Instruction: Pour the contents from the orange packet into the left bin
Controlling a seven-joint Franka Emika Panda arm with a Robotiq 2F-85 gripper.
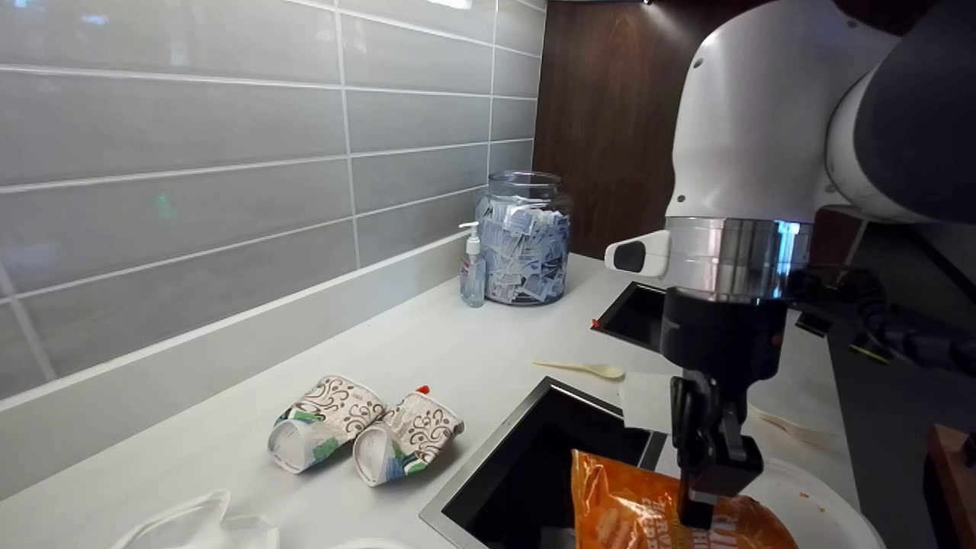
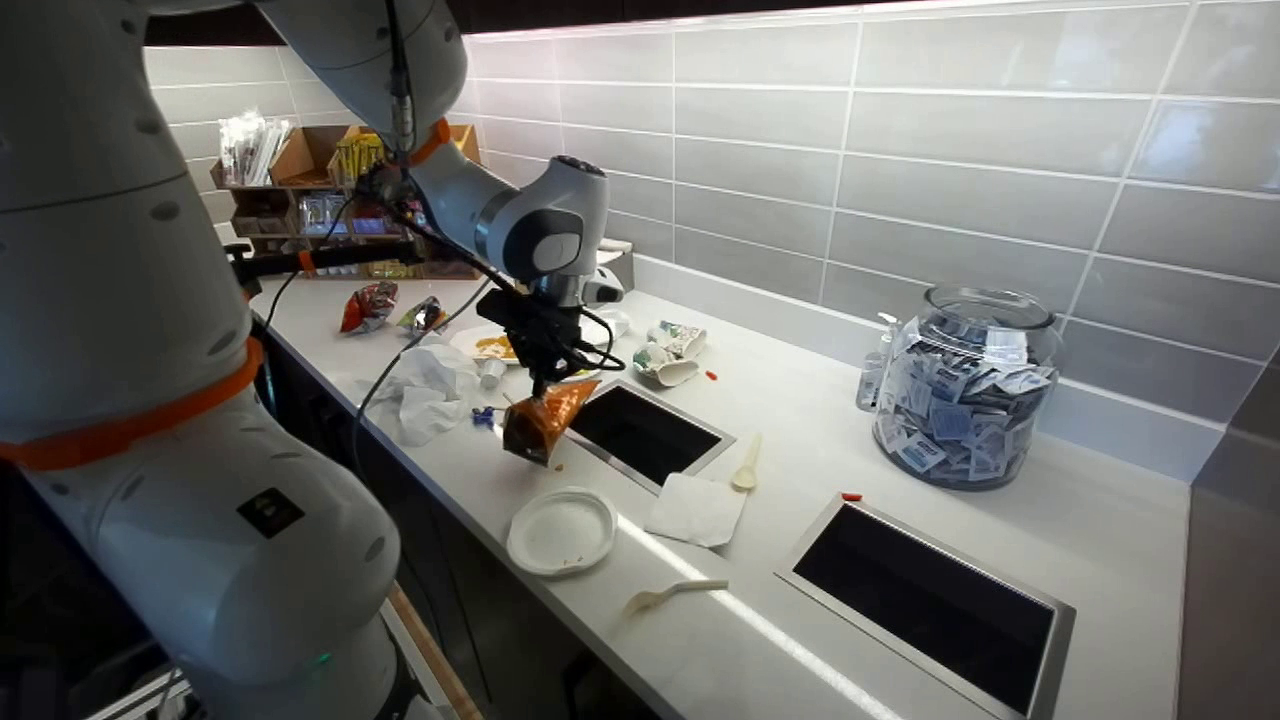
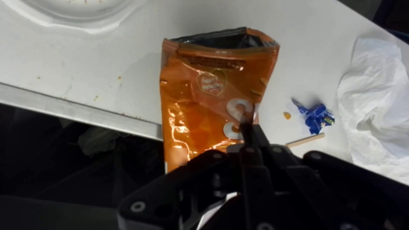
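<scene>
My gripper is shut on the orange packet near one side edge; it also shows in an exterior view and the wrist view. The packet is held above the counter. In the wrist view the packet has a torn-open, dark mouth at its top, over white counter; contents are not visible. The left bin, a black opening with a metal rim, lies beside and partly behind the packet; it also shows in an exterior view and at the wrist view's lower left.
A second dark opening lies farther along the counter. Two crushed patterned paper cups, a white plate, spoons, a napkin, a glass jar and a pump bottle stand around. A blue wrapper lies near crumpled paper.
</scene>
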